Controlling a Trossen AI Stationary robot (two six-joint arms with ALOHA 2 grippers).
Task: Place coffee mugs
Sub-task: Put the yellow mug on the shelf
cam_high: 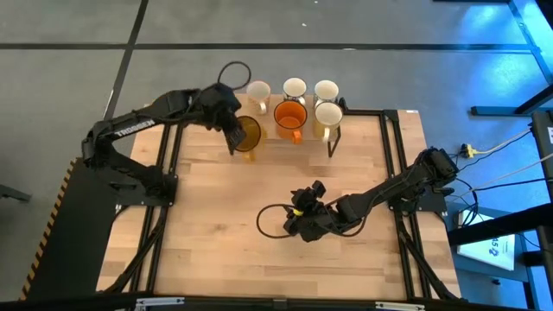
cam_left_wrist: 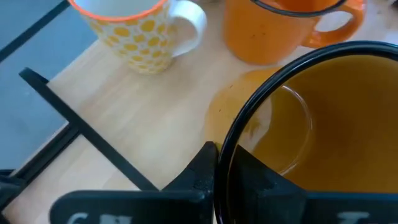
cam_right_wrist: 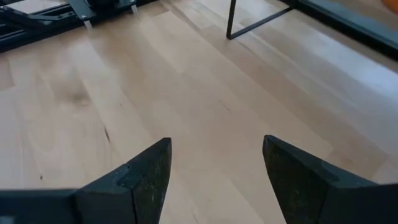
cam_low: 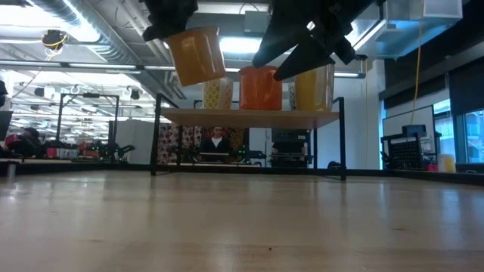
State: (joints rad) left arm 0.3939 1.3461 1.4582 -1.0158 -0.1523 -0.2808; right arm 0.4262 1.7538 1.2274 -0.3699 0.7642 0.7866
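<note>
The left gripper's (cam_high: 232, 131) fingers (cam_left_wrist: 205, 171) pinch the rim of the amber-yellow mug (cam_high: 248, 132), holding it in the air at the wooden rack's (cam_low: 249, 115) left end, beside the bright orange mug (cam_high: 290, 117). 4 other mugs (cam_high: 294, 88) stand on the rack too. The right gripper (cam_right_wrist: 214, 165) hangs spread and empty over the table (cam_high: 216, 199) middle.

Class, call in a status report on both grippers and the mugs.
Left gripper shut on amber mug, above the rack. Right gripper open, empty. Nothing blocking.
</note>
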